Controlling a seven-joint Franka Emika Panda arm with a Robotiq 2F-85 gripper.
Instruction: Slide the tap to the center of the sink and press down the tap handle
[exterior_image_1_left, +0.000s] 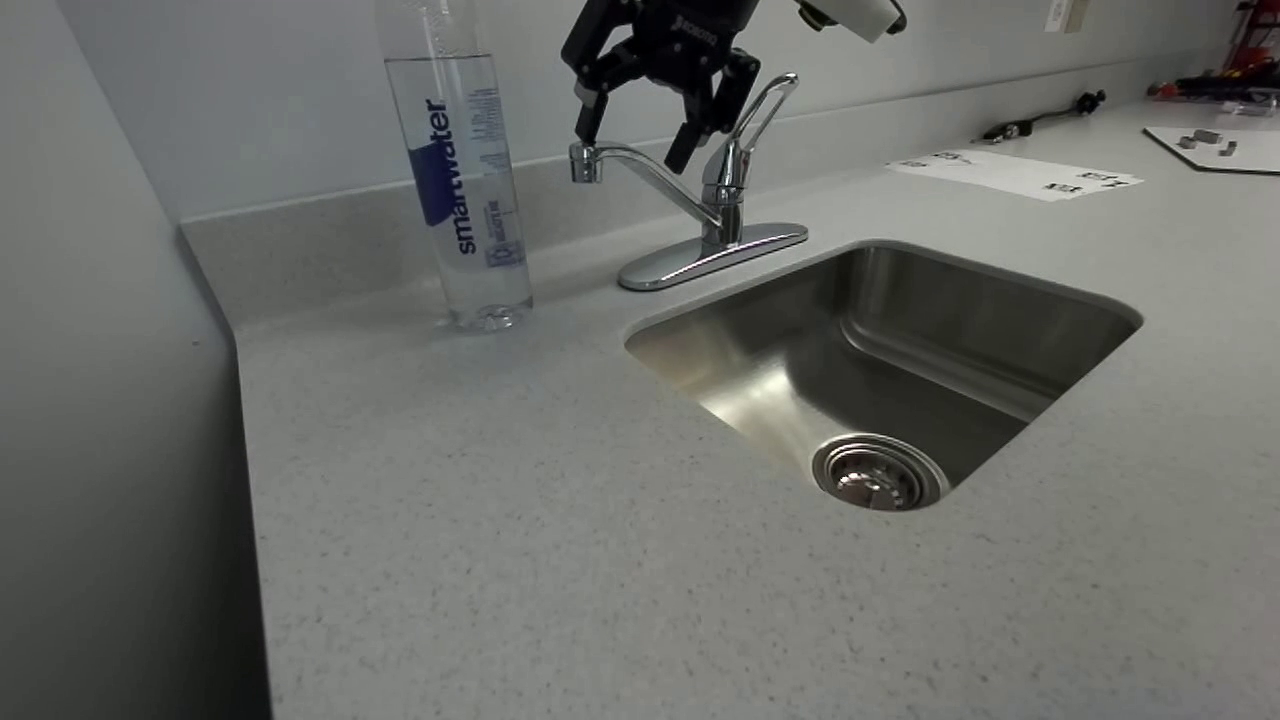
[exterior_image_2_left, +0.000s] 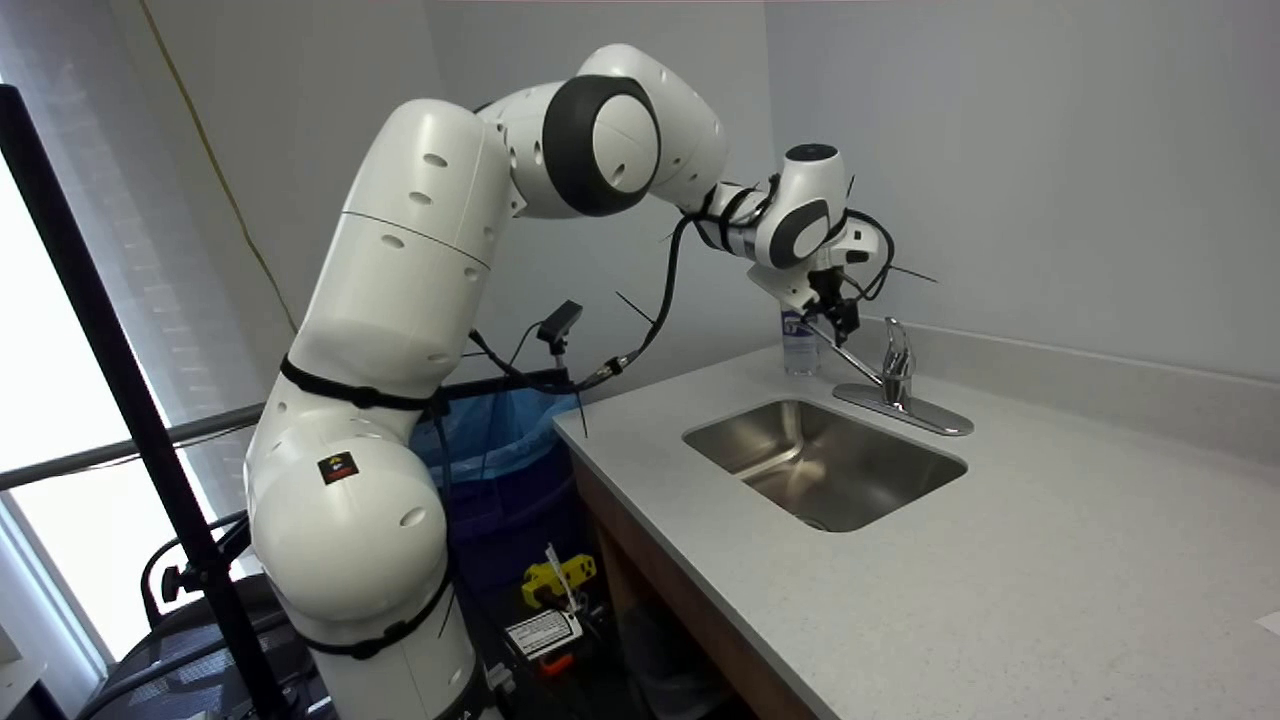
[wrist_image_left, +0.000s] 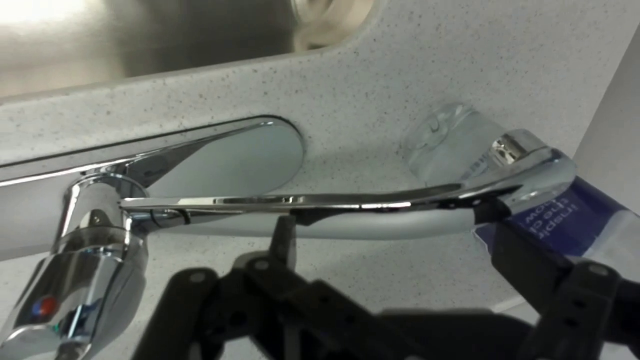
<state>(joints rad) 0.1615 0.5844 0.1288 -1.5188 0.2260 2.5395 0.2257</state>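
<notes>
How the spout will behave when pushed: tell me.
The spout looks like rigid metal, so it should barely bend. Joined to the tap body at one end only, it would probably swing rather than slide straight. Its polished surface may let the fingers slip.

The single-lever tap (exterior_image_1_left: 729, 222) is positioned on the countertop (exterior_image_1_left: 480, 500), between the sink (exterior_image_1_left: 990, 320) and the backsplash (exterior_image_1_left: 300, 265). In an exterior view, a Smartwater bottle (exterior_image_1_left: 457, 200) is noted left of the tap, and a printed sheet (exterior_image_1_left: 1010, 173) to its right.
</notes>
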